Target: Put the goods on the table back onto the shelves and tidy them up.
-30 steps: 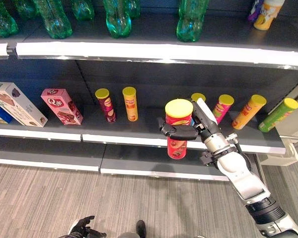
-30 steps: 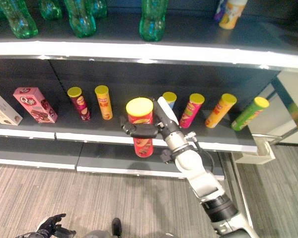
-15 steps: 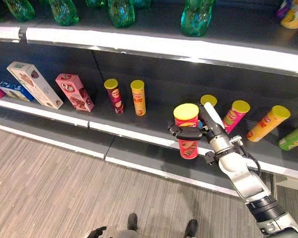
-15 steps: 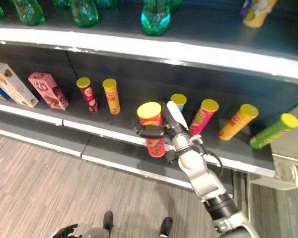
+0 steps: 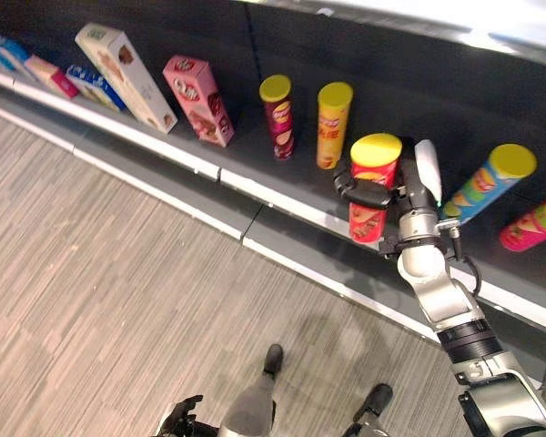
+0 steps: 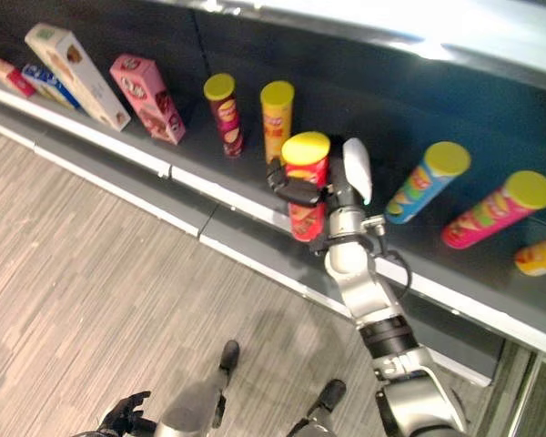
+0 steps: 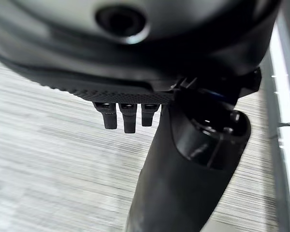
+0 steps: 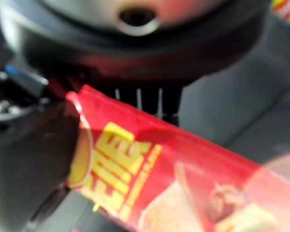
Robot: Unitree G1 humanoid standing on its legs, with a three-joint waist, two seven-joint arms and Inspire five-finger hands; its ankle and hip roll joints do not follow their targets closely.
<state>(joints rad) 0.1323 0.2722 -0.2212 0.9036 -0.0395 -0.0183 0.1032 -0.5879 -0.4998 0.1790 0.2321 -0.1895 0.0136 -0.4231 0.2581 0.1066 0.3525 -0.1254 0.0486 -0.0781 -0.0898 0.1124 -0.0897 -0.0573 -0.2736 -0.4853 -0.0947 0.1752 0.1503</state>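
The right hand [image 5: 402,194] grips the red can [image 5: 373,188], fingers and thumb curled round its upper body just below the yellow lid. The can stands upright, held off the shelf [image 5: 255,187] at its front edge. On the shelf behind the red can stands the yellow can [image 5: 332,126], with the maroon can [image 5: 278,116] just beside that, both upright. Farther along that side the pink box [image 5: 198,100] and the white box [image 5: 127,64] stand upright on the shelf. On the red can's other side the blue can [image 5: 487,185] and the pink can [image 5: 535,223] stand upright. The left hand [image 6: 126,417] hangs low over the wood floor [image 5: 91,273], well apart from the shelf, fingers relaxed and holding nothing.
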